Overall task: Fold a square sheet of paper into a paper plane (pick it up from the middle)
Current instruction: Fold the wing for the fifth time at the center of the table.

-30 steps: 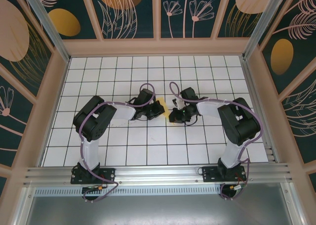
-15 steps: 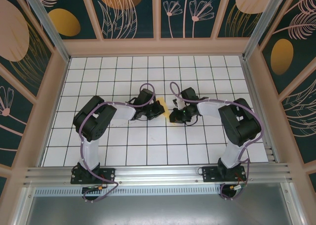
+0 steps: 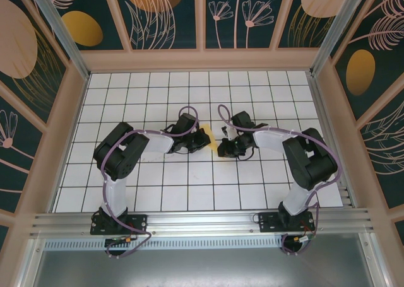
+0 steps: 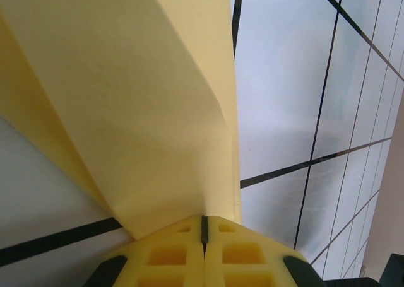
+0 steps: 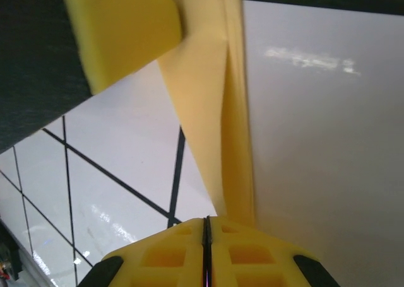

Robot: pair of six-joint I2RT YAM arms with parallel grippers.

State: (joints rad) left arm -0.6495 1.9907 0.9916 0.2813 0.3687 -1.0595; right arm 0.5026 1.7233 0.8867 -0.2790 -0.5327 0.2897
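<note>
from the top view we count two arms, the left arm (image 3: 123,153) and the right arm (image 3: 304,158). both reach in to the middle of the white gridded counter (image 3: 189,186), and a purple cable (image 3: 189,110) loops along each arm. one piece of yellow paper (image 3: 205,136) sits between their tips, just above the counter's centre. it is mostly hidden by the black heads, with a small yellow strip showing between the tips. the left jaws and right jaws stand near each other.

in the left wrist view the left jaws are pressed together. their two yellow pads (image 4: 167,255) meet on a thin dark seam and pinch the near end of the yellow paper (image 4: 158,91). the paper rises away as one broad folded band over the black-lined counter (image 4: 290,79).

in the right wrist view the right jaws are likewise pressed together. two yellow pads (image 5: 170,255) pinch a narrow creased strip of the paper (image 5: 218,123). at the far left one more yellow pad (image 5: 120,28), on a dark body, touches the paper's other end.
</note>
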